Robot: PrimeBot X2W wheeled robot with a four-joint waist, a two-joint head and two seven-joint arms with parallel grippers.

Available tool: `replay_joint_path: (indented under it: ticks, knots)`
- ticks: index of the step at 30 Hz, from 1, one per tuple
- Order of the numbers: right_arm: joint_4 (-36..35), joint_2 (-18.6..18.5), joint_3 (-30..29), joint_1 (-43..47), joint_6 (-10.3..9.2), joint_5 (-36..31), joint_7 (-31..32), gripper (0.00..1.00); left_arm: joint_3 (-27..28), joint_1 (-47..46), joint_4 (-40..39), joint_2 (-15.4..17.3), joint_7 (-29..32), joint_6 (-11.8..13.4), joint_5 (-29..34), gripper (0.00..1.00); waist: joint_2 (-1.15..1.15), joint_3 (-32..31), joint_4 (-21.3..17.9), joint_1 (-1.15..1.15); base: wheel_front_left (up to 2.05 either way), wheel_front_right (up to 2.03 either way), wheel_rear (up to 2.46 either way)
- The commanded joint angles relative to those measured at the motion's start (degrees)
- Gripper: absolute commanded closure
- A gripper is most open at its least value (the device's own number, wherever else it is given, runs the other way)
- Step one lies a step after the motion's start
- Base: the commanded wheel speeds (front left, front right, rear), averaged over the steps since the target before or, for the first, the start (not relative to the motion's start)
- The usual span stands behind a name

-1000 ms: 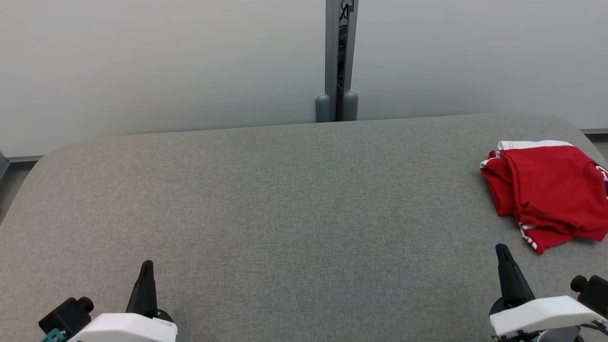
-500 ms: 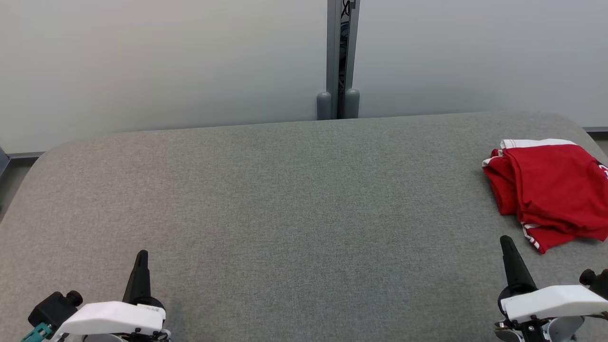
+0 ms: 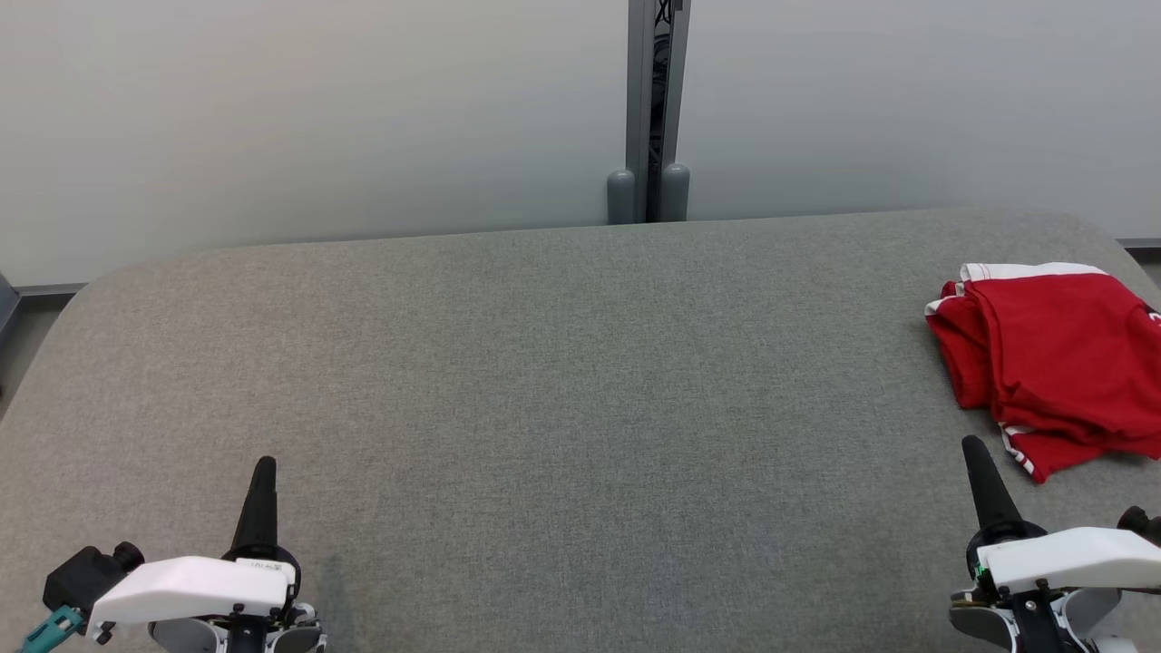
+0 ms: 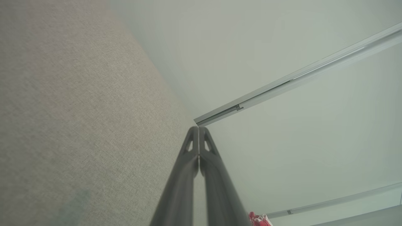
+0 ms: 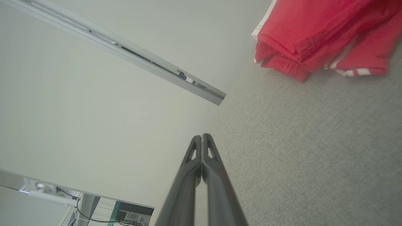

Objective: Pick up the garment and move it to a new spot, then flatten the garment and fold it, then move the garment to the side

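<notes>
A red garment (image 3: 1057, 363) with white trim lies folded and a little rumpled at the far right of the grey padded table (image 3: 562, 381). It also appears at the top right of the right wrist view (image 5: 317, 34), and a small red scrap of the garment (image 4: 258, 219) peeks in at the bottom of the left wrist view. My right gripper (image 3: 973, 446) is shut and empty at the lower right, just short of the garment's near edge. Far from the garment, my left gripper (image 3: 264, 465) stands shut and empty at the lower left. In each wrist view the two fingers (image 5: 202, 147) press together.
A pale wall runs behind the table with a grey vertical post (image 3: 648, 109) at its middle. The table's rounded far corners fall away at left and right. A desk with equipment (image 5: 125, 215) shows low in the right wrist view.
Both grippers have lifted a little and shifted outward, their white housings more in view. The head view has shifted slightly. The garment lies as before.
</notes>
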Motion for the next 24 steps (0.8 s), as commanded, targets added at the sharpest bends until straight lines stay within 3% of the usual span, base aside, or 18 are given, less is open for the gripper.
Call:
replay_joint_path:
  ticks: [1,24]
  knots:
    - [-0.3,-0.5,-0.4,-1.5,0.05,1.1,0.4,1.0,0.4,-2.0,-0.4,0.4,0.3,-0.5,-1.3,1.0,0.0,0.0,0.0,0.0,0.0,0.0,0.0]
    - [1.4,-0.4,-2.4,-4.0,0.08,13.1,3.5,1.0,2.2,-4.8,0.8,0.5,3.5,-1.9,-12.8,1.0,0.0,0.7,0.3,0.0,0.0,0.0,0.0]
